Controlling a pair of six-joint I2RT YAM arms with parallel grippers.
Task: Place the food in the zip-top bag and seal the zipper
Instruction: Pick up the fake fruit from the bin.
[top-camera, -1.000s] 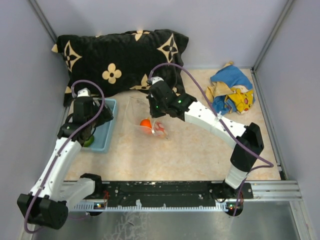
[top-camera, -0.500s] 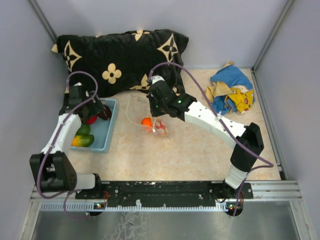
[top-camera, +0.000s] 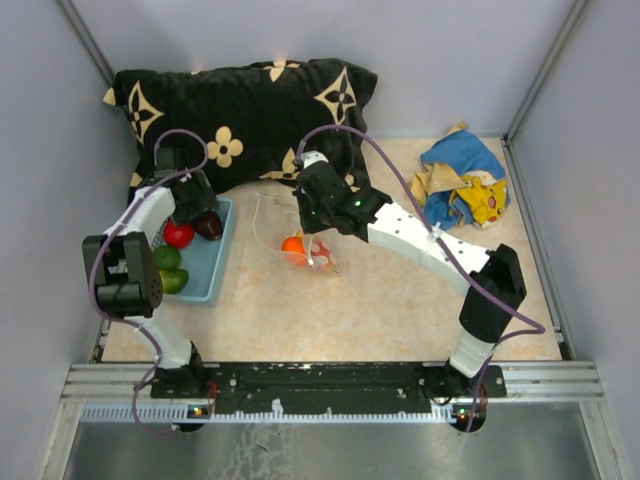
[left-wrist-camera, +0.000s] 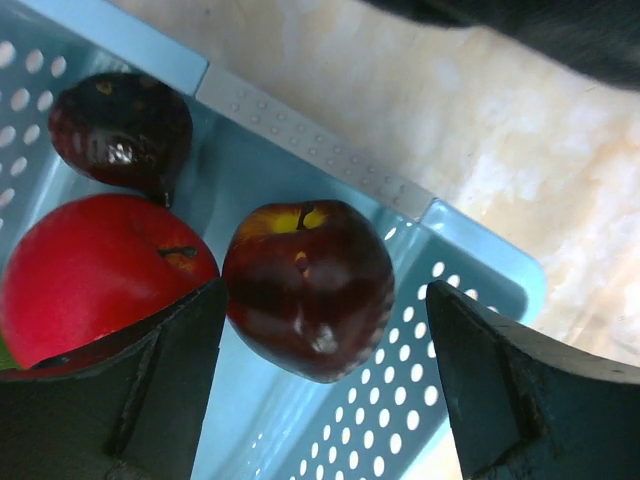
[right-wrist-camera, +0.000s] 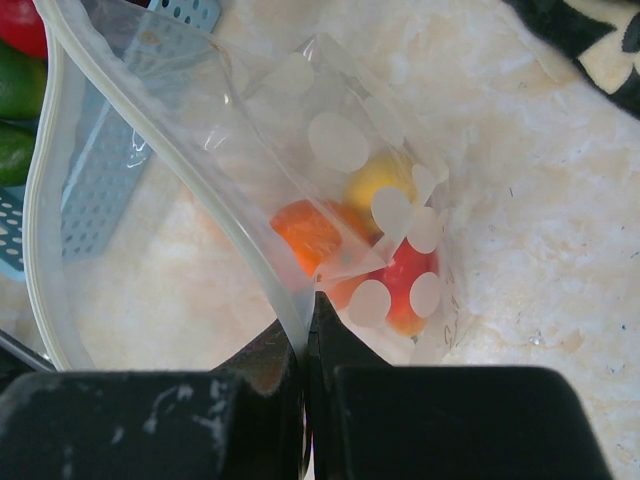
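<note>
The clear zip-top bag (top-camera: 283, 222) lies mid-table with its mouth held open and up. Orange (right-wrist-camera: 310, 235), red (right-wrist-camera: 405, 285) and yellow (right-wrist-camera: 375, 180) food sits inside it. My right gripper (right-wrist-camera: 306, 318) is shut on the bag's pale zipper strip (right-wrist-camera: 150, 110); it also shows in the top view (top-camera: 314, 246). My left gripper (left-wrist-camera: 325, 330) is open, hanging over a dark red apple (left-wrist-camera: 308, 288) in the light blue basket (left-wrist-camera: 310, 145). A red fruit (left-wrist-camera: 100, 280) and a dark purple fruit (left-wrist-camera: 120, 128) lie beside the apple. Green pieces (top-camera: 170, 270) lie nearer in the basket.
The basket (top-camera: 210, 270) stands at the table's left edge, close to the bag's mouth. A black pillow with cream flowers (top-camera: 240, 110) lies along the back. A blue-and-yellow cloth (top-camera: 462, 180) is bunched at the back right. Grey walls close in both sides.
My left arm has come down lower over the basket's far end, and the gripper now hangs over the dark apple. The right gripper has kept its hold on the bag.
</note>
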